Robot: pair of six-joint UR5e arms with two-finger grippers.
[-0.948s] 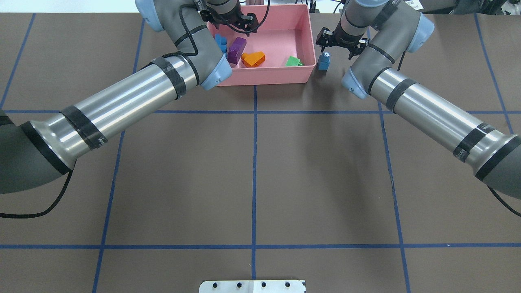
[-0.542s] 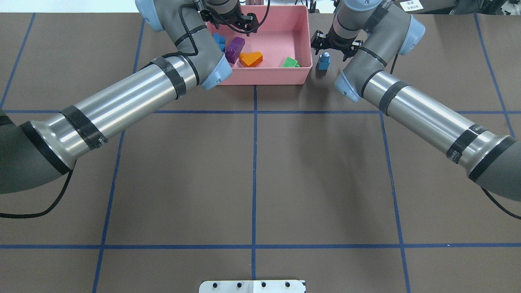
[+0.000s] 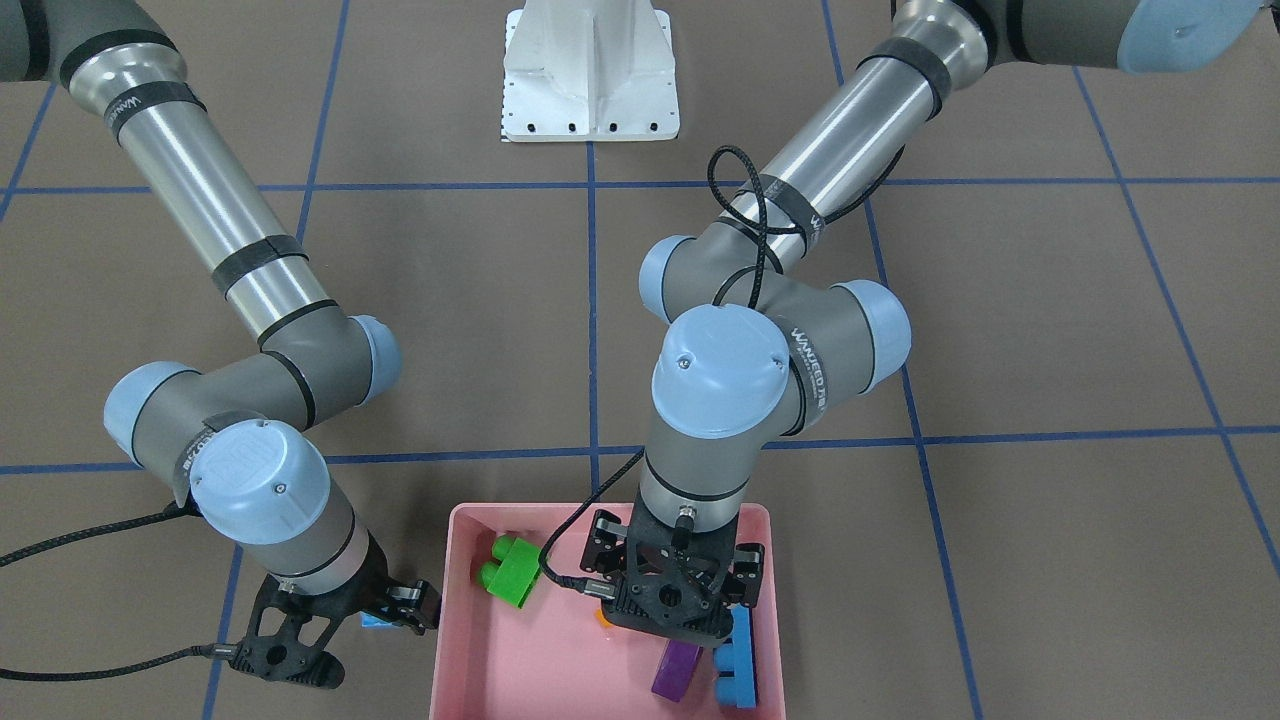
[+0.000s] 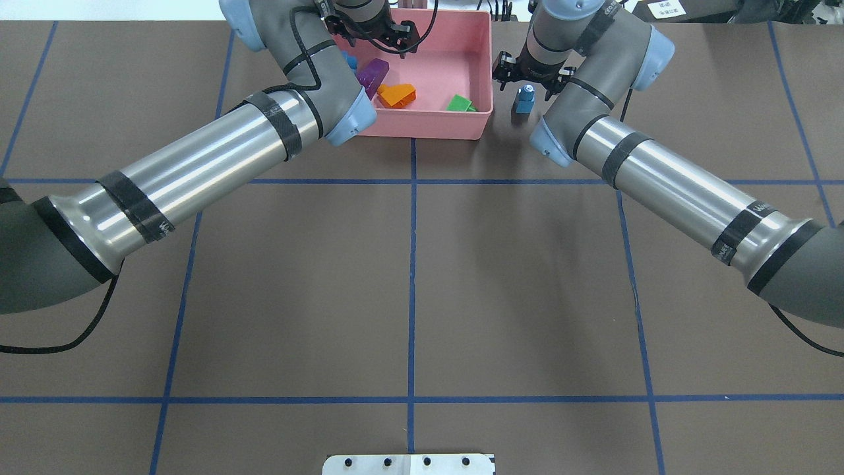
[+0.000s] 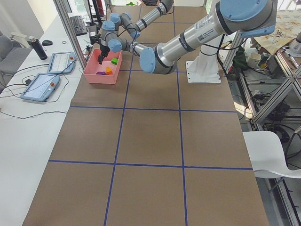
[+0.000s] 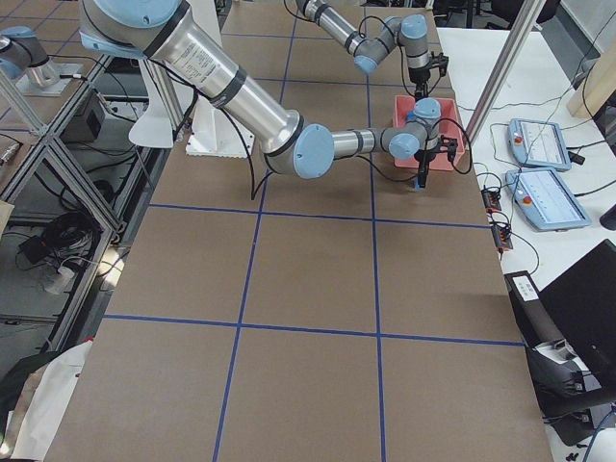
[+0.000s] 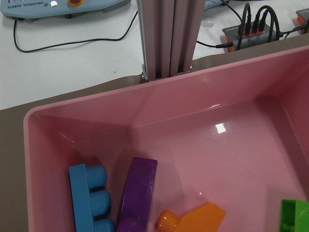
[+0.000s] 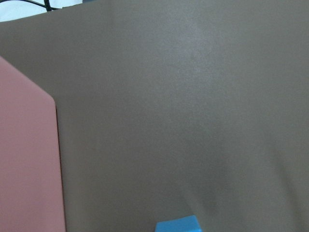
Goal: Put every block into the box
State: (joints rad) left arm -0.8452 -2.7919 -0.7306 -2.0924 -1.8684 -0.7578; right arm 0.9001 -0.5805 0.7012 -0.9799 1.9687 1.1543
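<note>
One block left out: right arm lining up on the tiny blue brick

Four of the five are home. The long blue four-stud brick (image 7: 89,200), purple sloped brick (image 7: 139,191), orange sloped brick (image 4: 396,95) and green two-stud brick (image 3: 513,575) all lie on the floor of the shallow pink plastic tray (image 4: 435,126). The tiny blue one-stud brick (image 4: 525,100) stands stud-up on the brown table mat (image 4: 409,277), outside and just beside the tray wall on the robot's right.

The right gripper (image 4: 529,78) hangs over that brick, jaws spread and holding nothing. Its finger nearer the tray sits hard by the wall; we cannot tell whether they touch. The right wrist view catches only the brick's top edge at the bottom of the picture, so it tells us little about centring.

The left gripper (image 3: 674,605) sits above the tray's rim, over the purple and long blue bricks, jaws apart and empty.

We read the step as grasping the last brick. Our notes for doing it well:
- Centre the jaws on the brick's flat sides, not its stud.
- Come straight down. The brick is small and light, and a glancing finger would likely tip it or skid it away.
- Keep the inner finger off the tray wall, or the tray may get shoved.
- Lift above the rim before crossing, and release over the bare floor near the green brick, well away from the left gripper.
</note>
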